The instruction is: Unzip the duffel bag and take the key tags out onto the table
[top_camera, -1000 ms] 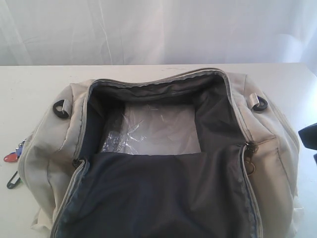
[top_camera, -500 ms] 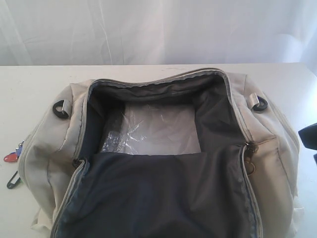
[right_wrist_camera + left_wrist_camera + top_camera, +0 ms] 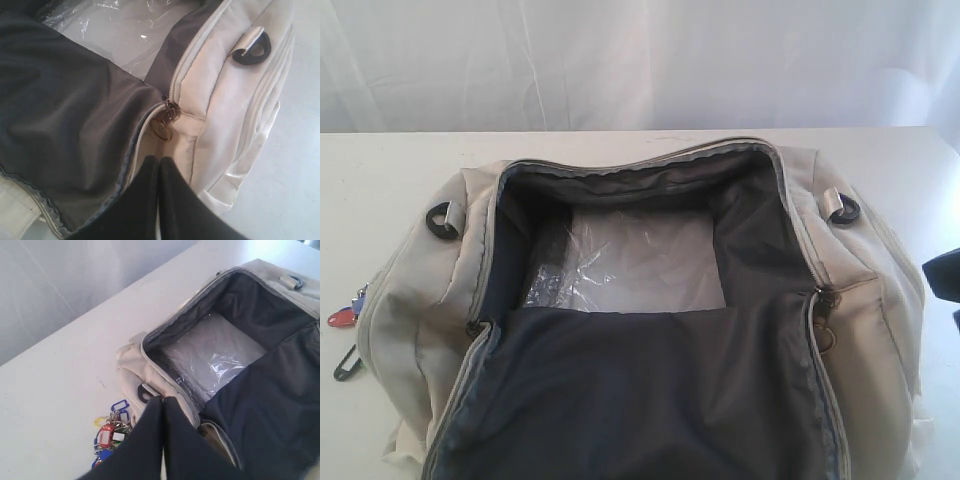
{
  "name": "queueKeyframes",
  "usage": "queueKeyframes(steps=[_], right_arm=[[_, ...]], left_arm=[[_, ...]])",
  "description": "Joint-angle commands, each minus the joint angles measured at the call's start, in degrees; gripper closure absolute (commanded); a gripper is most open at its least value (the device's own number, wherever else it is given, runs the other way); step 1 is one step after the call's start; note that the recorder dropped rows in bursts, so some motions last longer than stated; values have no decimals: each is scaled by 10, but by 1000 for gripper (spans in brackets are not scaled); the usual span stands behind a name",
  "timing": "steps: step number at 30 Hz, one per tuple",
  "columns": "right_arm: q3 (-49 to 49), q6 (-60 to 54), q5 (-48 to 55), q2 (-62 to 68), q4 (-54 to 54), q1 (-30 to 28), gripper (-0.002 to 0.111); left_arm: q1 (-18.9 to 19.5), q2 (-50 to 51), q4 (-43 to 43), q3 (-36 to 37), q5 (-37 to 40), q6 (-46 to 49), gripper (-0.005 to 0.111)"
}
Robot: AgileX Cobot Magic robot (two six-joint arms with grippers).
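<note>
Both grippers are hanging closed and empty by the opened duffel bag.

The left gripper (image 3: 162, 401) and the right gripper (image 3: 158, 161) are each pressing their jaws together with nothing between them. The duffel bag (image 3: 410, 320) is lying unzipped on the table (image 3: 380, 170), its flap folded back and showing the dark lining. A clear plastic sheet (image 3: 640, 260) is lying on its floor. The key tags (image 3: 107, 432) are lying on the table just beside the bag's left end.

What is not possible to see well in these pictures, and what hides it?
- The key tags: exterior view, partly behind the duffel bag.
- Some tags: left wrist view, covered by the left fingers.
- Bag's near end: exterior view, cut off by the bottom edge.
</note>
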Motion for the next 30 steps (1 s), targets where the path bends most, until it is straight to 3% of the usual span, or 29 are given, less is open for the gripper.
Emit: queueKeyframes(steps=[1, 7, 12, 14, 16, 20, 23, 30], right_arm=[[2, 1, 1, -2, -1, 0, 108], [2, 1, 1, -2, -1, 0, 108], [2, 1, 1, -2, -1, 0, 108], [2, 1, 1, -2, -1, 0, 108], [2, 1, 1, -2, -1, 0, 108], [2, 1, 1, -2, -1, 0, 108], [2, 1, 1, -2, -1, 0, 108], [2, 1, 1, -2, -1, 0, 108]], left_arm=[[10, -64, -5, 0, 28, -6, 107], [79, -154, -3, 0, 27, -6, 107], [193, -237, 88, 0, 25, -1, 107], [213, -249, 121, 1, 25, 3, 107], [214, -259, 124, 31, -26, 3, 107], [212, -311, 86, 214, -259, 3, 107], [175, -356, 17, 389, -428, 3, 107], [119, -434, -13, 631, -564, 3, 107]])
